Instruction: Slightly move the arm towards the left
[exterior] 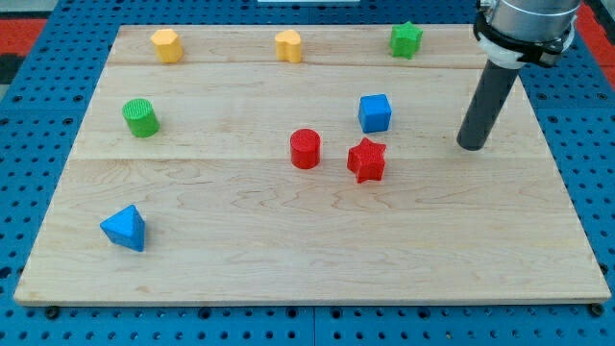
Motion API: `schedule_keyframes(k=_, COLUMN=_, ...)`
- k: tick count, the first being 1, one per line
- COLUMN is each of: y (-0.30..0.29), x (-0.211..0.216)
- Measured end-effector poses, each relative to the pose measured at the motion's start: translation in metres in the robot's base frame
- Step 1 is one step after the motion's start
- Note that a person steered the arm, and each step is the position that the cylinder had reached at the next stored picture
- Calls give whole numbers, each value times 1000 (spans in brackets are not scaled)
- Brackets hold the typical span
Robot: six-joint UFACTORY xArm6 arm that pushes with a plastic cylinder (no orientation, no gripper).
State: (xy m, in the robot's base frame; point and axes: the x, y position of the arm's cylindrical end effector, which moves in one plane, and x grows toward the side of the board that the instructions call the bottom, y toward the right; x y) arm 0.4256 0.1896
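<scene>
My tip (472,146) rests on the wooden board (307,240) at the view's right, with the dark rod rising to the top right corner. The blue cube (375,112) lies to its left and slightly higher. The red star (366,160) lies further left and a little lower, about a hand's width from the tip. The red cylinder (305,149) stands just left of the star. The tip touches no block.
A green star (405,39) sits at the top, left of the rod. Two yellow blocks (166,45) (288,46) lie along the top edge. A green cylinder (140,117) is at the left, a blue pyramid-like block (125,228) at the lower left.
</scene>
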Motion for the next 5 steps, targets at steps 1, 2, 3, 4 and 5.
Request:
schedule_keyframes(k=1, y=-2, x=0)
schedule_keyframes(k=2, y=-8, x=0)
schedule_keyframes(k=3, y=-32, x=-2)
schedule_keyframes(k=4, y=-44, x=-3)
schedule_keyframes(k=5, y=-44, x=-3)
